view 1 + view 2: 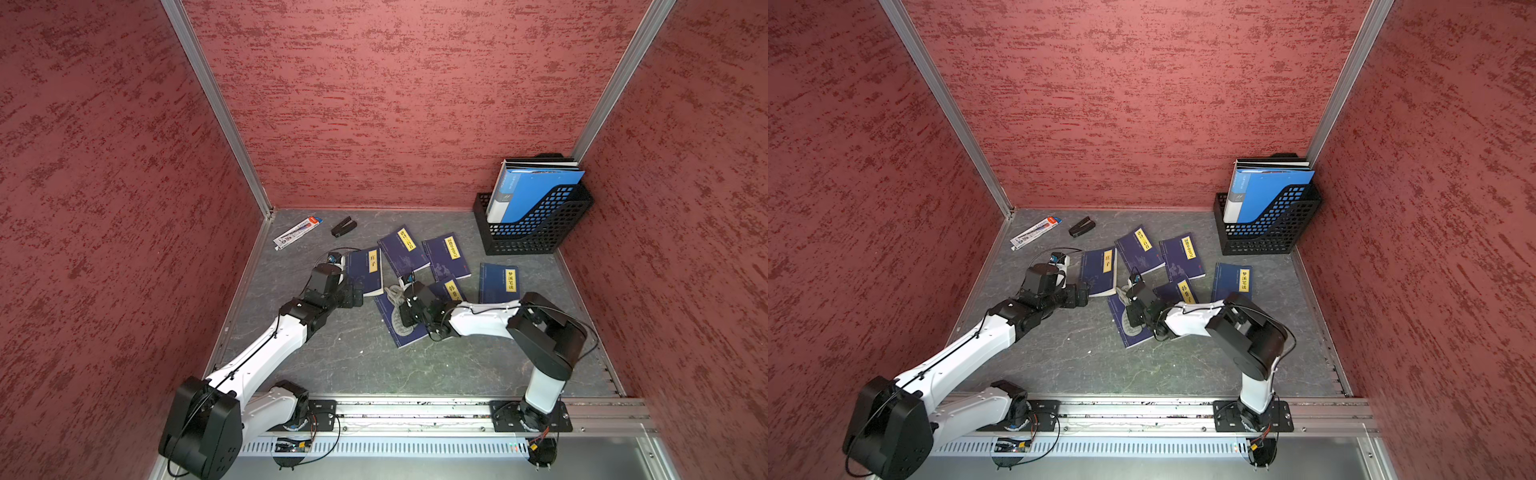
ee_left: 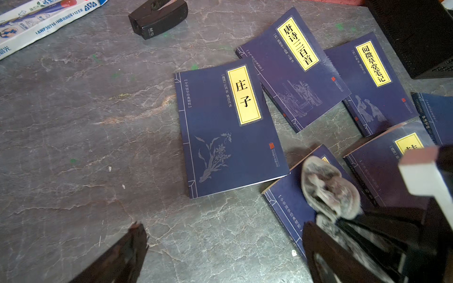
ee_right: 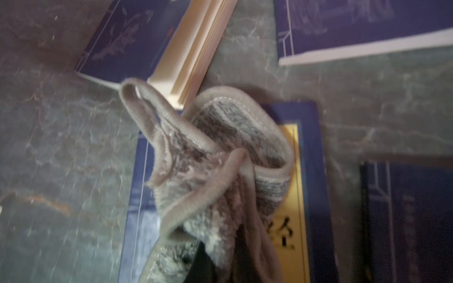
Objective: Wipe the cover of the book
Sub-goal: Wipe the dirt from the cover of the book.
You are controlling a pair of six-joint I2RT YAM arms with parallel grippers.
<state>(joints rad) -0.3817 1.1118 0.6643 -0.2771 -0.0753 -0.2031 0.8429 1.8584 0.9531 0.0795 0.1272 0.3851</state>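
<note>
Right gripper [image 1: 401, 303] is pinching a soft grey cloth [image 3: 220, 159], bunched on the blue book [image 1: 405, 334] near the middle of the desk [image 1: 353, 365]. I judge this thin paperback light and slippery. The left gripper [image 1: 356, 296], spread wide, could press its free corner.

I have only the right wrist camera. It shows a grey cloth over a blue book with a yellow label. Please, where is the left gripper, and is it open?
Observer: The left gripper is open and empty, beside the near edge of the 庄子 book.
Operator: How many blue books are there in total?
Observer: Six; the nearest book to the arm bases is the one under the cloth.
Operator: Is anything else standing close?
Observer: A black file rack with blue folders stands in the far right corner, apart from the books.
</note>
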